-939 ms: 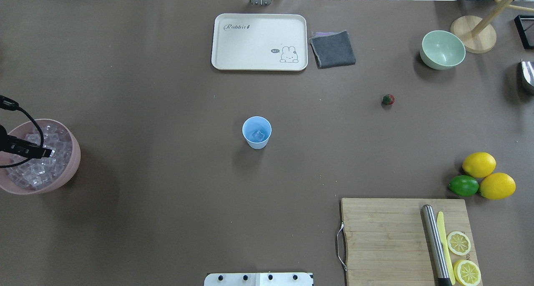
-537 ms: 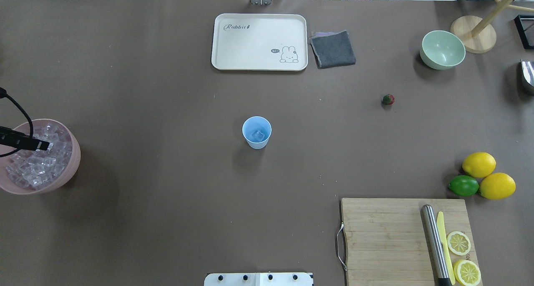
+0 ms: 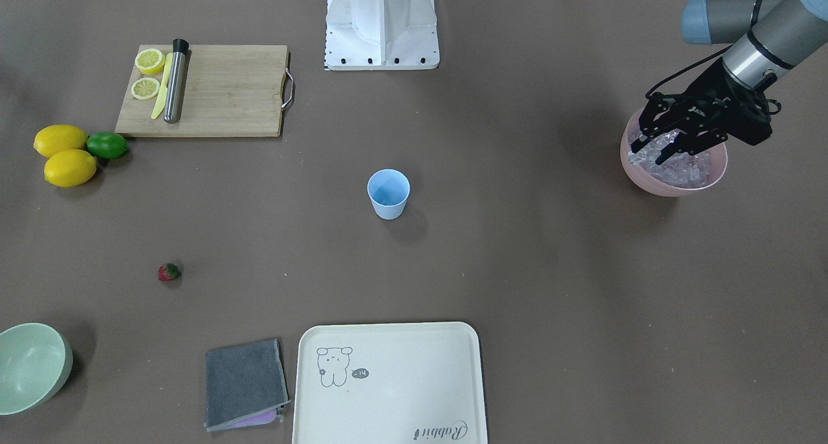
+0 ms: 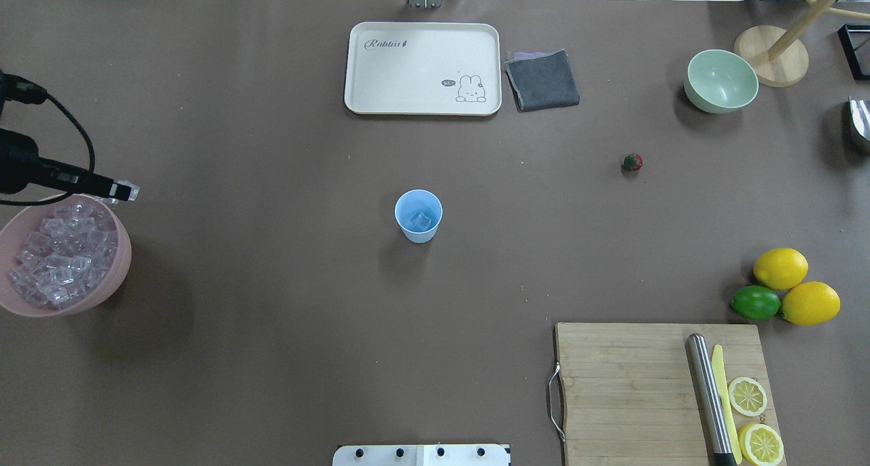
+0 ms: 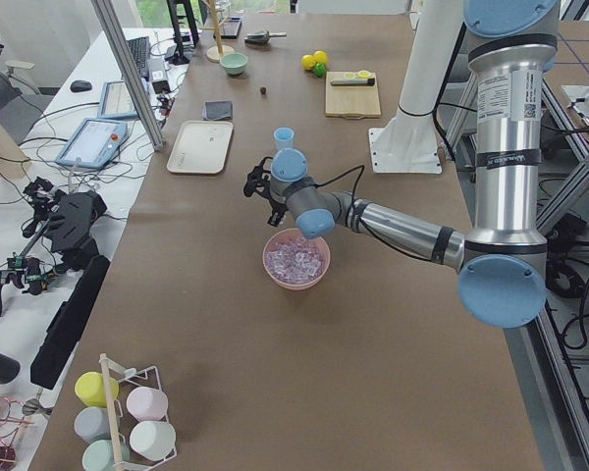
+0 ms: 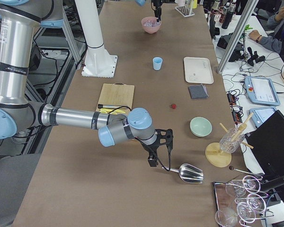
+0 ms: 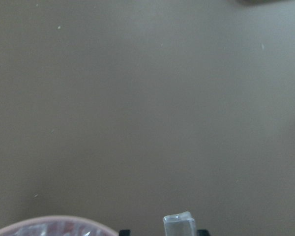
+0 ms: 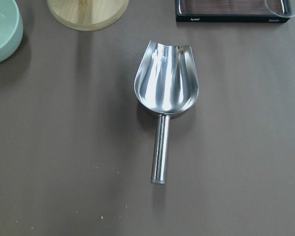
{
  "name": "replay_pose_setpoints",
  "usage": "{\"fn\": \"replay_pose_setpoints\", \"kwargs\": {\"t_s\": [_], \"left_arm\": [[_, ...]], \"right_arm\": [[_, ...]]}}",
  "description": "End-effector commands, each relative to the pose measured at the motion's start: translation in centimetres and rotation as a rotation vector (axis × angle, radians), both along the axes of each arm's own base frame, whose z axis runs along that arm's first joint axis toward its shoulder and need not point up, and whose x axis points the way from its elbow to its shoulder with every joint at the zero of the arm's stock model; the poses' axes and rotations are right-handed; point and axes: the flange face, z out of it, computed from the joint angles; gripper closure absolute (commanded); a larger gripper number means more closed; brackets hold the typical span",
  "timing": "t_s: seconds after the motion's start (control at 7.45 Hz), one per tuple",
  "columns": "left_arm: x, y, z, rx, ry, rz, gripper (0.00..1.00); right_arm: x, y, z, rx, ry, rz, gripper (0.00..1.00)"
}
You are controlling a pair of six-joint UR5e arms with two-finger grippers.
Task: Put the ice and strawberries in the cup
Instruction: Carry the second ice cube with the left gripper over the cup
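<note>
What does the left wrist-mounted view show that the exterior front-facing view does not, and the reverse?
Only the wrist view: one ice cube pinched at the fingertips, seen clearly, with bare table beyond. Only the front view: the cup, the strawberry and the whole left gripper. Both: the pink bowl holding more ice.

The bench (image 4: 272, 330) has a matt brown, paper-like cover, faintly speckled. The ice (image 4: 54, 262) is clear and glassy, heaped in a matt pink plastic bowl (image 4: 124, 252) at nine o'clock in the overhead view. The cup (image 4: 416, 234) is smooth light-blue plastic. The scoop (image 8: 167, 91) is mirror-polished metal. At five o'clock the board (image 4: 625, 391) shows bare wood grain and bears a brushed steel bar (image 4: 707, 391). The cloth (image 4: 544, 80) is grey woven fabric. The tray (image 4: 414, 65) is matt cream plastic.
</note>
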Motion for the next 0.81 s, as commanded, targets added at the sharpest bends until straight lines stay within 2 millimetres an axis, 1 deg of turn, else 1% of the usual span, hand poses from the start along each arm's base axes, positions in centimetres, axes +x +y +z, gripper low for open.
{"fn": "replay_pose_setpoints", "kwargs": {"t_s": [0.0, 0.27, 0.4, 0.54, 0.67], "left_arm": [[3.8, -1.7, -6.5, -0.088, 0.105, -0.034, 1.00], [7.5, -1.8, -11.7, -0.133, 0.172, -0.061, 1.00], [11.3, -1.2, -13.7, -0.153, 0.190, -0.079, 1.00], [16.2, -0.7, -16.2, -0.153, 0.205, -0.119, 1.00], [20.3, -0.2, -18.1, -0.153, 0.218, -0.153, 1.00]], "right_arm": [[0.0, 0.1, 0.1, -0.001, 0.000, 0.000, 0.00], [0.0, 0.1, 0.1, -0.001, -0.001, 0.001, 0.00], [0.0, 0.1, 0.1, -0.002, -0.001, 0.001, 0.00], [0.1, 0.2, 0.1, -0.003, -0.001, 0.003, 0.00], [0.0, 0.1, 0.1, -0.003, -0.001, 0.002, 0.00]]}}
